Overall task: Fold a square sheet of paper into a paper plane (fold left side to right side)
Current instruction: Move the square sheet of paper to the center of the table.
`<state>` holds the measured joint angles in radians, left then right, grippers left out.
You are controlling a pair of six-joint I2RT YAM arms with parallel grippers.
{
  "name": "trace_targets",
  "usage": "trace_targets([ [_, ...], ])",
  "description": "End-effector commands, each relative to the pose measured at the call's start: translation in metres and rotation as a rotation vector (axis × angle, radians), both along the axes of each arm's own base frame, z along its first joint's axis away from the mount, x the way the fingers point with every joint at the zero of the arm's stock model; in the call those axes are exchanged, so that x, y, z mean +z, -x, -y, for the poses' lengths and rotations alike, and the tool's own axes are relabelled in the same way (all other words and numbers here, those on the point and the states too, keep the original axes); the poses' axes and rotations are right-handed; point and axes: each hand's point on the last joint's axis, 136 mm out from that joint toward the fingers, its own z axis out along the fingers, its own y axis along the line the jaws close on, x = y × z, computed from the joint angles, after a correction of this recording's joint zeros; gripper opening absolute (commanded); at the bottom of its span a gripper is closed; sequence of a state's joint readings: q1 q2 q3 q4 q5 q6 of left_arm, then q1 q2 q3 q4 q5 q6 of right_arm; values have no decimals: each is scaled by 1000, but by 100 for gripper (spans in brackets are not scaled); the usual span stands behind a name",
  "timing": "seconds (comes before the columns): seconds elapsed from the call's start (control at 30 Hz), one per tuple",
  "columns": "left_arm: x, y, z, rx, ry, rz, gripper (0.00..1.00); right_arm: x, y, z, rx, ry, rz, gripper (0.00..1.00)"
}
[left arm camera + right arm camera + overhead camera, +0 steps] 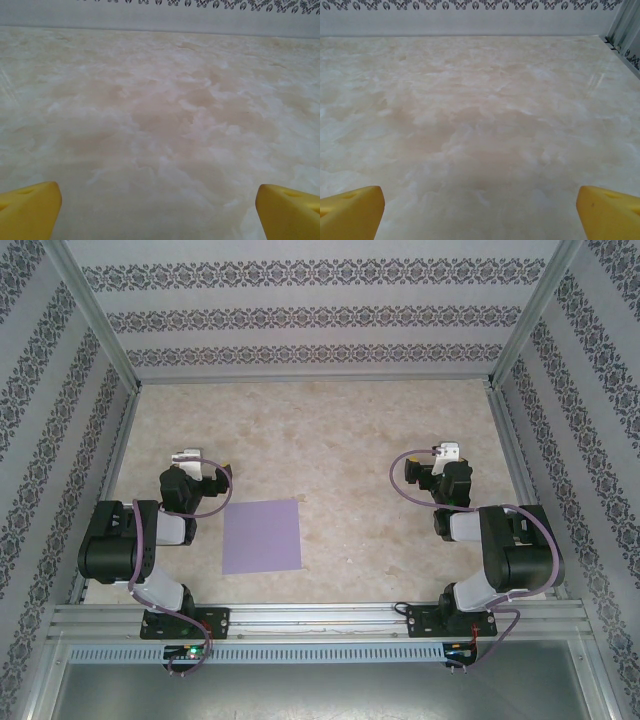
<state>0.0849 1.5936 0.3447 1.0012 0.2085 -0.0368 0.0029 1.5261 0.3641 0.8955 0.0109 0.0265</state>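
Your left pincer (205, 465) stands wide open with nothing between its jaws; from its own wrist camera you see the left pincer (159, 210) as two yellow fingertips (30, 207) far apart at the lower corners, with bare marbled table (160, 125) between and ahead of them. Your right pincer (430, 465) is in the same state, spread as wide as it goes and gripping nothing; in its wrist view the right pincer (480, 210) has its yellow fingertips (607, 210) set wide apart over the beige table (480, 110), with the patterned back wall (470, 15) far ahead of it. The square sheet of paper (262, 536) lies flat and unfolded on the table (340, 430), lavender, with its edges roughly square to the rail. Taken from your left pincer, the sheet is near, off to that pincer's right and back toward the arm bases, apart from the fingers. Taken from your right pincer, it is well apart, off to that pincer's left and also back toward the bases. Both pincers point away from the bases, toward the far wall (310, 310), so the sheet sits behind each pincer's tips rather than in front of them.
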Motion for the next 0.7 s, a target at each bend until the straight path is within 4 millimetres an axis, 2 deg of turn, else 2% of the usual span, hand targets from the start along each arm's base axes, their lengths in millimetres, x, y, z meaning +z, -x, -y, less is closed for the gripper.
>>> trace_targets([
  [0.0, 6, -6, 3, -9, -16, 15, 99, 15, -8, 0, -10, -3, 53, 98],
  [0.13, 6, -5, 3, -9, -15, 18, 99, 15, -7, 0, -8, -5, 54, 98],
  [0.23, 14, -1, -1, 19, -13, 42, 99, 23, -5, 2, -22, -9, 75, 98],
  [0.37, 44, 5, -14, 108, -3, 3, 99, 48, 8, 8, -62, -23, 53, 98],
  [0.47, 69, 13, -25, 230, 142, -84, 99, 64, 25, 1, -70, -151, 7, 98],
  [0.57, 76, 23, -10, 219, 296, -226, 99, 70, 46, -17, -29, -293, -90, 98],
  [0.67, 68, 37, 21, 130, 454, -379, 99, 67, 68, -39, 25, -439, -212, 98],
])
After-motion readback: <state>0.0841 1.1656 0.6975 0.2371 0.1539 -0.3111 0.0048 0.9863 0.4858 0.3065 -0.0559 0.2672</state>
